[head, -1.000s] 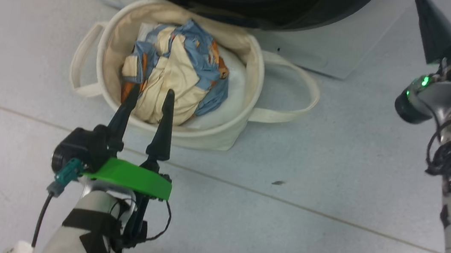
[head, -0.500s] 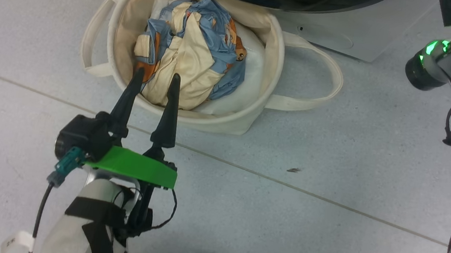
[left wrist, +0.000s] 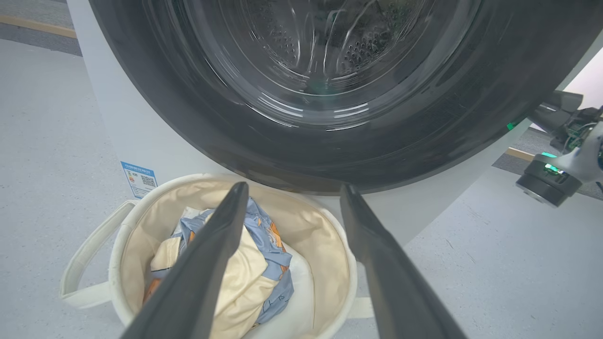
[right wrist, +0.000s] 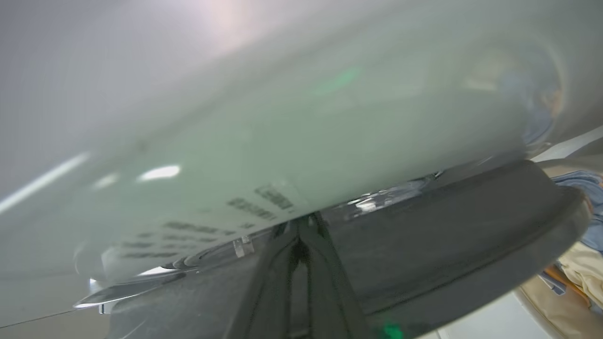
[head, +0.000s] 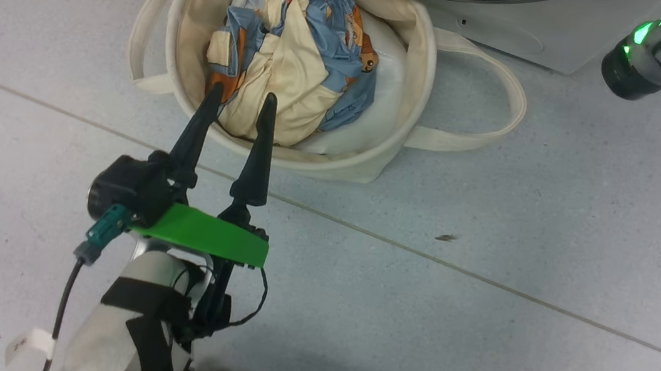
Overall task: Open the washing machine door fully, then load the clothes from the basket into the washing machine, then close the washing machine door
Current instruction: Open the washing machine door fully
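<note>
Left hand [head: 243,93], nearest the camera: both dark fingers are spread wide and hold nothing. In the head view the tips lie over the near rim of the basket [head: 371,164]. They do not touch the cloth.

The basket stands on the grey floor [head: 415,316], its two loop handles lying out to either side. Inside it, the clothes [head: 293,80] form a crumpled cream, blue and orange bundle, which rests on a plain white pad [head: 383,91].

Just behind the basket stands the washing machine [left wrist: 141,136], with a small blue label [left wrist: 139,179] low on its white front. The washing machine door [left wrist: 188,117] overhangs the far rim of the basket. The perforated drum is visible through its domed glass.

Right hand [right wrist: 305,221], farthest: the fingers are pressed together with nothing between them. The tips point at the seam where the door's dark rim meets the white panel. Contact there is too blurred to judge.
</note>
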